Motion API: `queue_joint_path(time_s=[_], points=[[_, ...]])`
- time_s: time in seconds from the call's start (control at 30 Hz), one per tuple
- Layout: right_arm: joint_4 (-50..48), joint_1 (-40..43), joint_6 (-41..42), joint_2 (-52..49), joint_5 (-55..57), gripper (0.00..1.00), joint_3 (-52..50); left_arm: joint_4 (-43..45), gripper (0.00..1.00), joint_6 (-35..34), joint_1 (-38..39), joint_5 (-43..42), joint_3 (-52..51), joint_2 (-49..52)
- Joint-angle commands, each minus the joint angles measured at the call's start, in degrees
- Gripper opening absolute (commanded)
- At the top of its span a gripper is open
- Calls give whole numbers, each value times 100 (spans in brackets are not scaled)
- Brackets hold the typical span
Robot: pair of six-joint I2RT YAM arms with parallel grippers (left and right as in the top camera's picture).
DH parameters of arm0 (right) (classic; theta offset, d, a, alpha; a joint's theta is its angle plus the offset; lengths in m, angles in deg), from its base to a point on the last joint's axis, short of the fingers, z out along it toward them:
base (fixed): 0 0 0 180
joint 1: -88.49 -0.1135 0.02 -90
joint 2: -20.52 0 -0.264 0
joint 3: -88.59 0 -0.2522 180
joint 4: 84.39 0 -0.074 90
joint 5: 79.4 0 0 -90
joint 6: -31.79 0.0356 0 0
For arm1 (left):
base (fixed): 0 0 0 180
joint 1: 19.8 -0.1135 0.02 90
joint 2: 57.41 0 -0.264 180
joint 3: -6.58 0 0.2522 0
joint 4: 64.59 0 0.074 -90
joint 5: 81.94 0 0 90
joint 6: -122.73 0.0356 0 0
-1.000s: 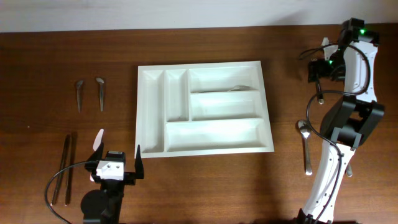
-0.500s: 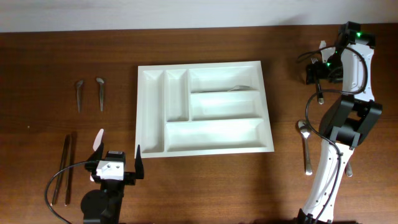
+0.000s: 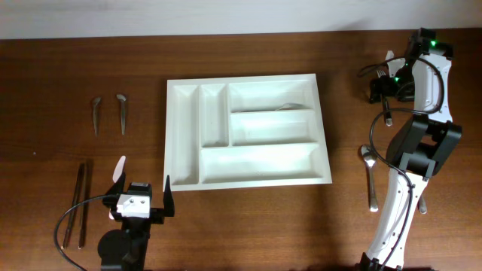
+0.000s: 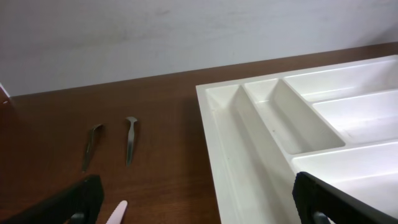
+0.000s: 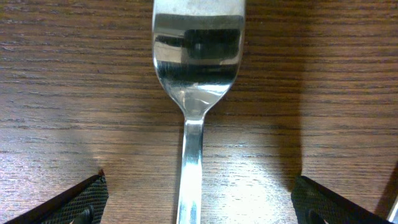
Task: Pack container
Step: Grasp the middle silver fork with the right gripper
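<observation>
Evidently the right gripper is held spread, a fork lying untouched between its fingers; the left gripper is likewise spread wide, and the container is seen just ahead, to its right

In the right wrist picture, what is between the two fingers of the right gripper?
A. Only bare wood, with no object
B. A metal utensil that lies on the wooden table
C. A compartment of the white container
B: the right wrist view shows a metal utensil lying flat on the wooden table, between the open fingers of the right gripper, which stand apart from it.
</observation>
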Motion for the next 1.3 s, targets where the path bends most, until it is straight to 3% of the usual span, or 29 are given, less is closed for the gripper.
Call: queue_joint_path(time_s=[0.0,0.1,0.3,0.57,0.87,1.27], points=[[2,-37,-37,-245,13,95,-66,20,99,92,-26,-22,-39,-42],[-9,-37,-37,-245,13,89,-66,20,99,92,-26,-22,-39,-42],[-166,-37,-37,-245,11,45,-66,20,99,92,-26,-22,-39,-42],[-247,-37,-15,-245,7,15,-66,20,99,92,-26,-22,-39,-42],[-302,-37,146,-245,7,4,-63,22,99,92,-26,-24,-39,-42],[-420,-229,1272,-219,-267,4,125,20,99,92,-26,-22,-39,-42]])
